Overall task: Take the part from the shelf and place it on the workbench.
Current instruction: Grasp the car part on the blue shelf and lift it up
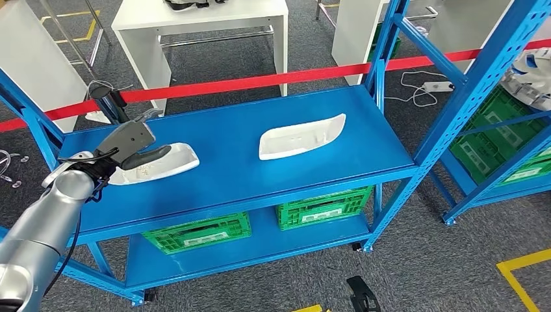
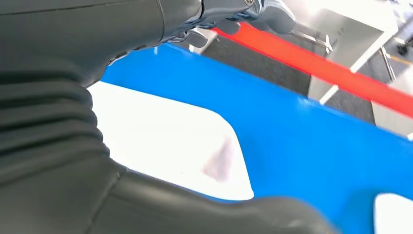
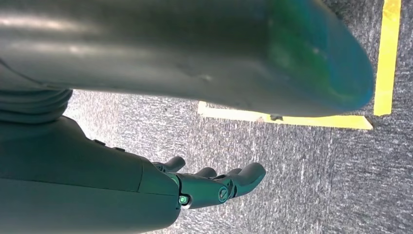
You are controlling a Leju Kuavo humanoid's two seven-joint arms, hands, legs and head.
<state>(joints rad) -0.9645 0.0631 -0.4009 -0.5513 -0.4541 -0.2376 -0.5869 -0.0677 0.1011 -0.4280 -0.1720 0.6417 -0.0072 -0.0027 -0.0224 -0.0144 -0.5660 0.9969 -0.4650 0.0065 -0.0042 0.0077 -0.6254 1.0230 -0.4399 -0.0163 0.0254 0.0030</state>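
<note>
Two white curved parts lie on the top board of the blue shelf. The left part is under my left hand, and the right part lies alone further right. My left hand reaches over the left part with the thumb across it. In the left wrist view the left part lies between the thumb and the fingers, and blue board shows between the fingers and the part's edge. My right hand hangs over the grey floor, fingers loosely apart, holding nothing.
Green crates stand on the shelf's lower board. A red tape barrier runs behind the shelf. A white table stands beyond it. A second blue shelf with green crates stands to the right. Yellow floor lines mark the carpet.
</note>
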